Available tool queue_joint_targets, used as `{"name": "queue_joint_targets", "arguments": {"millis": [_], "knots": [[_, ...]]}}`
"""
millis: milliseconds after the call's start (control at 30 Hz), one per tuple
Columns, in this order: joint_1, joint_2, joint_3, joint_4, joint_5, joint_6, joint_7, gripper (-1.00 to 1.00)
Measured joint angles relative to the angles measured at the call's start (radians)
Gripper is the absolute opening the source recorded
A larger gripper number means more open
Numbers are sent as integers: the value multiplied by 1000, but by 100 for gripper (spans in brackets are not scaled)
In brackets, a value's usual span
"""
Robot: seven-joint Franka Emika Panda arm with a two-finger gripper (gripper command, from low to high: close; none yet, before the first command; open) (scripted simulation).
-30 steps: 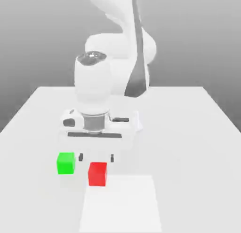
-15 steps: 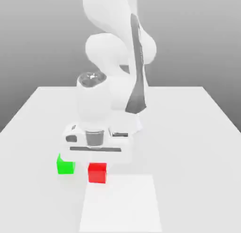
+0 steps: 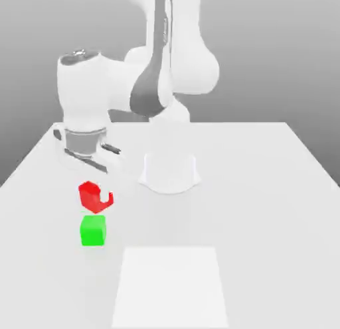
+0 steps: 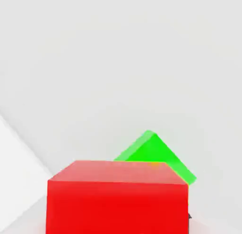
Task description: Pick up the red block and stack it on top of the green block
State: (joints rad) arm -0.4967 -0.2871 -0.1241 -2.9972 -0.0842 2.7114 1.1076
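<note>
The red block (image 3: 91, 196) hangs tilted in the air below the white hand, with my gripper (image 3: 97, 199) shut on it; one dark fingertip (image 3: 105, 201) shows at its side. Just below it, the green block (image 3: 93, 230) rests on the white table, with a small gap between the two. The hand view has the red block (image 4: 117, 196) close up, and a corner of the green block (image 4: 158, 153) shows beyond it on the table.
The robot's round white base (image 3: 170, 172) stands mid-table, to the exterior view's right of the blocks. A brighter white square patch (image 3: 171, 288) lies on the table (image 3: 265, 208) near the front edge.
The gripper has shut on the red block, lifted it off the table and carried it to the exterior view's left, above the green block. The green block has stayed put.
</note>
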Motion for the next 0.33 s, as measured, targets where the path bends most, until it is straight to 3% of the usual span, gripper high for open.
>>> {"name": "queue_joint_targets", "arguments": {"millis": [233,267,333], "knots": [[17,238,-11,8,55,229,-24,-100],[19,258,-10,8,65,249,-31,100],[20,258,-10,8,65,249,-31,100]]}}
